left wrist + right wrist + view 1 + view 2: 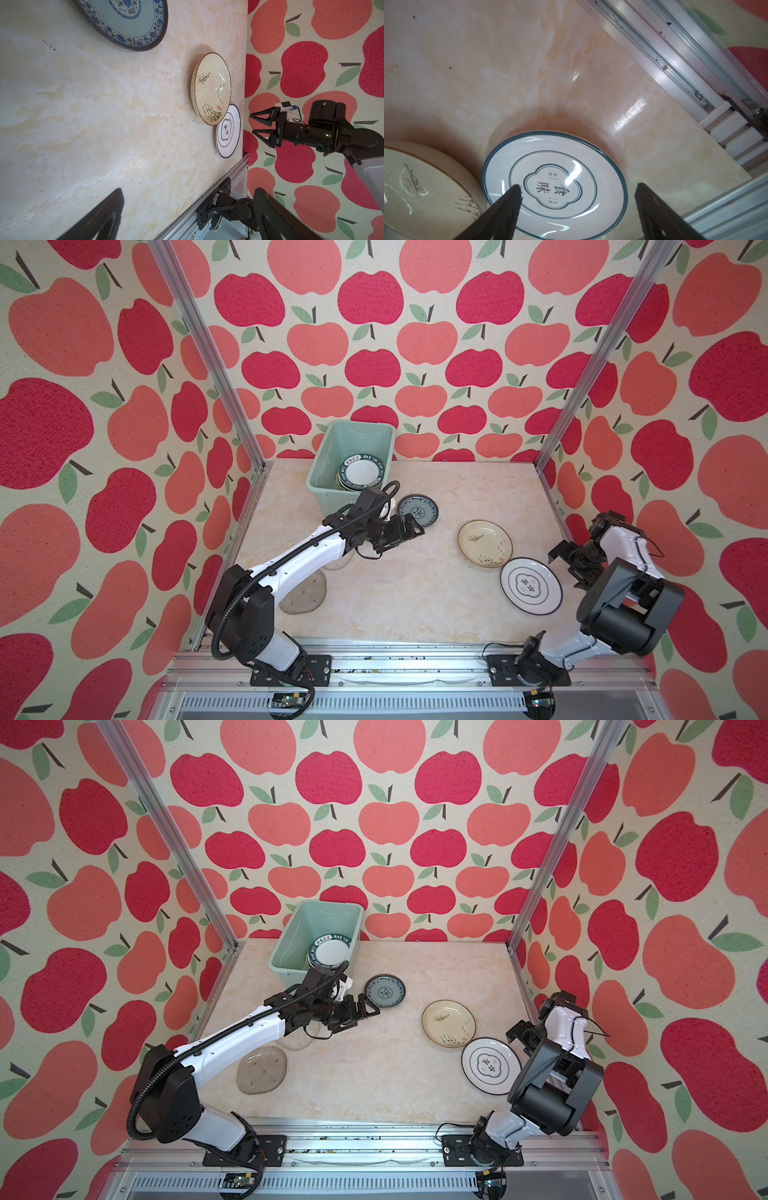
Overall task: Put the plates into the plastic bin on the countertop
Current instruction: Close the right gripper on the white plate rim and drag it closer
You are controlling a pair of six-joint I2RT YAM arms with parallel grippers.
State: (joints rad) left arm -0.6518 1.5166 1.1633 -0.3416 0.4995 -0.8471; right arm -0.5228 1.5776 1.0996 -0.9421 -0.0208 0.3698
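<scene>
- Count on the marble-look beige bench: five plates out in the open, and one pale mint-green rectangular plastic bin
- The five: a small round blue-patterned plate, a cream round dish with brush marks, a white round plate with a dark blue rim, and two clear glass plates: a larger scalloped glass plate and a smaller glass plate partly hidden under the left arm
- All five lie flat, face up; the cream dish and the white plate sit just beside each other on the right, the blue-patterned plate near the bin's near right corner, both glass ones on the left
- The bin stands at the back left, open side up, its far end by the apple-patterned back wall; its long axis runs front to back, angled slightly
- Inside, at the near end, there's a stack topped by a white plate with a dark green lettered rim; how many lie under it I cannot tell
- Left jaws: spread wide and empty, above the bench just short of the blue-patterned plate, pointing right
- Right jaws, on the right arm: released, parted with nothing gripped, hovering by the white plate's right edge, pointing at it
</scene>
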